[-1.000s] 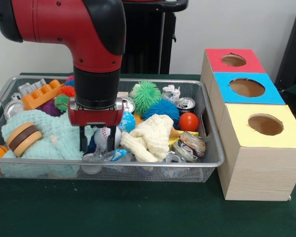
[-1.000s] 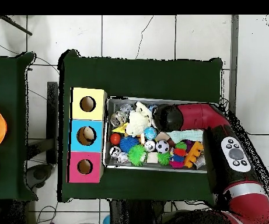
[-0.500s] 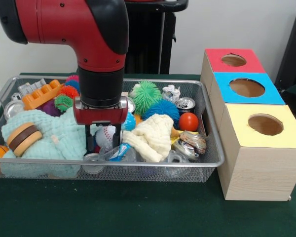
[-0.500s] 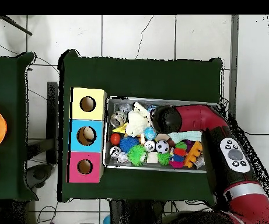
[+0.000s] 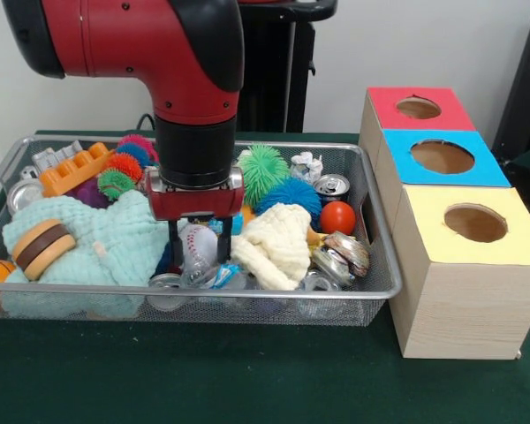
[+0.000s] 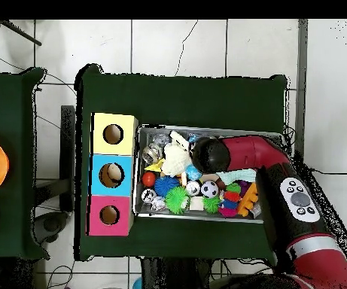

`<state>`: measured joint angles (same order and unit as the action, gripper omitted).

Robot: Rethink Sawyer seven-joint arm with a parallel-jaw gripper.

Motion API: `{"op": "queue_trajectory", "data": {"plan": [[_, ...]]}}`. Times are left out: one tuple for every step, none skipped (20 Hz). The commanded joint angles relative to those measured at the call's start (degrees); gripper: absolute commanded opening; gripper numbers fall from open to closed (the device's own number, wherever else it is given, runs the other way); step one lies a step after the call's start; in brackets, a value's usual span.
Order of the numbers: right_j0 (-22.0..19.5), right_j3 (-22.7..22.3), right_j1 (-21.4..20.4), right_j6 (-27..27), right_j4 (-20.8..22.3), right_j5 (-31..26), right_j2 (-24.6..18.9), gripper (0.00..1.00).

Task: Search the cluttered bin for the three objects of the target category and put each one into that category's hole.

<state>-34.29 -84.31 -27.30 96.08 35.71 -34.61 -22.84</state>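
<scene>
The wire mesh bin (image 5: 274,291) is full of toys, cloths and cans; in the overhead view its rim (image 6: 206,219) shows beside the boxes. My gripper (image 5: 197,254) reaches down into the bin's front middle, open. Its fingers (image 5: 174,252) stand on either side of a white baseball (image 5: 199,244). A cream cloth (image 5: 276,246) lies just to its right and a mint cloth (image 5: 97,252) to its left. In the overhead view the arm (image 6: 240,154) covers the gripper. Three wood-grain boxes with holes stand right of the bin: red (image 5: 417,108), blue (image 5: 442,157), yellow (image 5: 473,223).
The bin also holds a red ball (image 5: 337,217), green (image 5: 263,172) and blue (image 5: 291,195) spiky balls, a burger toy (image 5: 41,248), an orange block toy (image 5: 73,169), cans (image 5: 332,185) and a soccer ball (image 6: 210,189). Green cloth covers the table (image 5: 247,380).
My gripper has moved rightward in the front view along the bin's front part, from over the mint cloth to the baseball. Its finger spacing looks unchanged.
</scene>
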Motion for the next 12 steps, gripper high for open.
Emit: {"op": "queue_trajectory", "data": {"plan": [[-0.9,-7.4,0.6,-16.7,5.9,-2.2,-4.4,1.00],[-1.2,-7.9,0.3,-16.6,5.9,-2.1,-4.5,1.00],[-1.5,-8.2,0.0,-16.7,5.8,-2.3,-4.7,1.00],[-1.8,-8.5,0.0,-16.7,5.8,-2.4,-5.0,1.00],[-2.1,-8.7,-0.1,-16.8,5.7,-2.7,-5.4,1.00],[-2.3,-8.7,-0.2,-16.8,5.5,-3.2,-5.8,1.00],[-2.5,-9.0,-0.6,-16.7,5.2,-3.5,-6.1,1.00],[-2.5,-9.1,-1.0,-16.5,4.9,-4.0,-6.4,1.00],[-2.6,-9.4,-1.5,-16.5,4.8,-4.3,-6.6,1.00],[-2.5,-9.2,-1.5,-16.4,4.7,-4.5,-6.8,1.00],[-2.6,-9.0,-1.4,-16.3,4.8,-4.6,-6.9,1.00],[-2.8,-8.8,-1.2,-16.5,5.0,-4.6,-7.0,1.00]]}}
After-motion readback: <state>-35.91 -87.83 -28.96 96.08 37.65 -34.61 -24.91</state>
